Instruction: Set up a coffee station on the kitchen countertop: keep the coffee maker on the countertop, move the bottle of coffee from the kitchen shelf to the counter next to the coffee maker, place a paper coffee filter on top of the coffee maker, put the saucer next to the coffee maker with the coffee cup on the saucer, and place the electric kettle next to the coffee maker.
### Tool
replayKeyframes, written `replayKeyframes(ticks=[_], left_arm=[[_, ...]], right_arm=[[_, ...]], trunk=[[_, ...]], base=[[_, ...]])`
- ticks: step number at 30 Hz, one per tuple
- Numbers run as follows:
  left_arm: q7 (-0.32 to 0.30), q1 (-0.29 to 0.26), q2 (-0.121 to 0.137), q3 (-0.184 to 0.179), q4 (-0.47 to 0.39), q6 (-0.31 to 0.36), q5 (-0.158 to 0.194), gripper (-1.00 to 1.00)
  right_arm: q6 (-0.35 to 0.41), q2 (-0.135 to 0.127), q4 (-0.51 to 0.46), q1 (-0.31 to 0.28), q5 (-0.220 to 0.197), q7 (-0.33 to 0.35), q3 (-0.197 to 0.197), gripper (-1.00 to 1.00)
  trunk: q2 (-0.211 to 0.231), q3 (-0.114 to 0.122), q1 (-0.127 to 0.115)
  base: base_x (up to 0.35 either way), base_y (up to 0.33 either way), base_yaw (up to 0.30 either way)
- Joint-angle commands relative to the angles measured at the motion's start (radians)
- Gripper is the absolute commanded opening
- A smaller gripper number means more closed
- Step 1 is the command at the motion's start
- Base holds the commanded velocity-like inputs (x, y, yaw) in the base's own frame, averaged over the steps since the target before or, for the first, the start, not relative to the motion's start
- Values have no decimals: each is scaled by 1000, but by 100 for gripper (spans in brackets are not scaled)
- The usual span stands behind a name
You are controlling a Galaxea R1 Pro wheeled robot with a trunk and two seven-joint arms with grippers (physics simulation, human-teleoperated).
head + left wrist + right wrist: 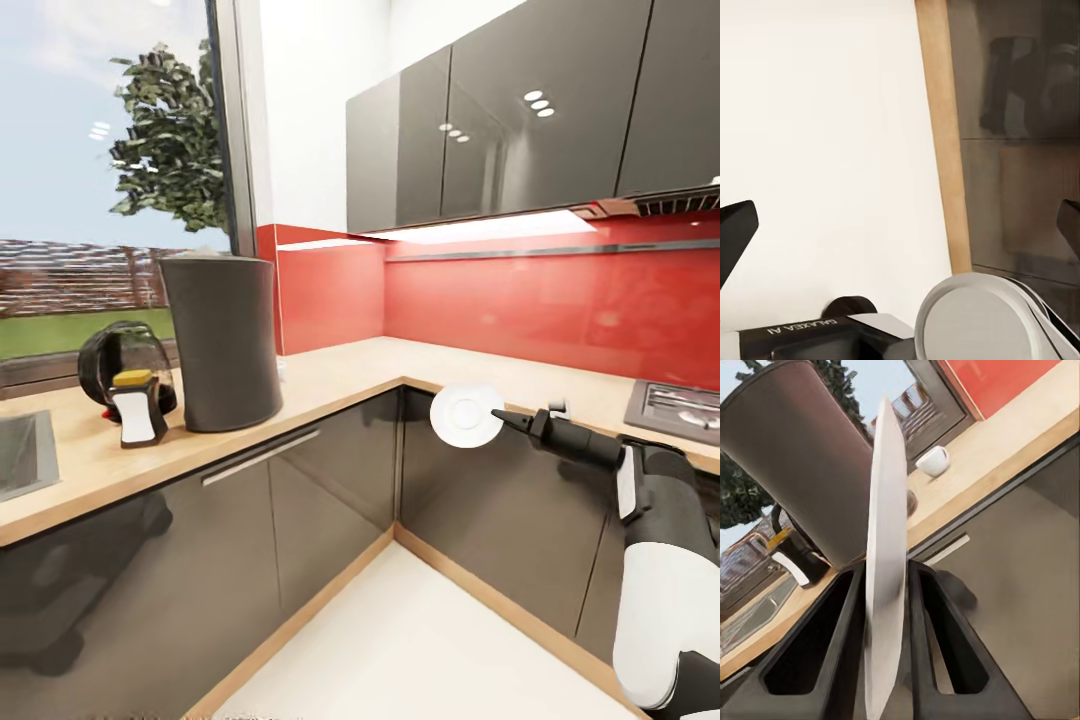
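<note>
On the worktop (330, 385), left to right: kettle (125, 375), tall coffee maker (222, 340), small cup (932, 460) behind. Farther right, saucer (466, 414) pinched on edge in right pincer (500, 415), carried mid-air. Next, probably: setting it flat beside the coffee maker. Left pincer (900, 232) spread wide, empty over floor; "GALAXEA AI" readable, inverted.

small white coffee cup (933, 460) mostly hidden behind tall dark grey cylindrical coffee maker (222, 340) in head view | steel sink (22, 452) cut by edge | left hand (900, 225) fingertips cropped
</note>
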Motion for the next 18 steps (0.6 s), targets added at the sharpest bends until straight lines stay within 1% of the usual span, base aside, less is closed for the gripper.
replayKeyframes(ticks=[1,6,8,11,16,18], left_arm=[[-3,-1,0,8,0,10,-5,100],[-2,-1,0,7,0,10,-5,100],[-2,-1,0,7,0,10,-5,100],[-2,-1,0,7,0,10,-5,100],[-2,-1,0,7,0,10,-5,100],[-2,-1,0,7,0,10,-5,100]], right_arm=[[9,0,-1,-1,9,11,-3,-100],[9,0,-1,-1,10,10,-3,-100],[9,0,-1,-1,9,10,-3,-100],[9,0,-1,-1,9,11,-3,-100],[9,1,-1,-1,9,11,-3,-100],[9,1,-1,-1,9,11,-3,-100]], trunk=[[-1,-1,0],[-1,-1,0],[-1,-1,0],[-1,-1,0],[-1,-1,0],[-1,-1,0]], base=[[7,-11,268],[3,-8,270],[1,-108,270],[0,-237,165],[0,-306,67],[0,-323,206]])
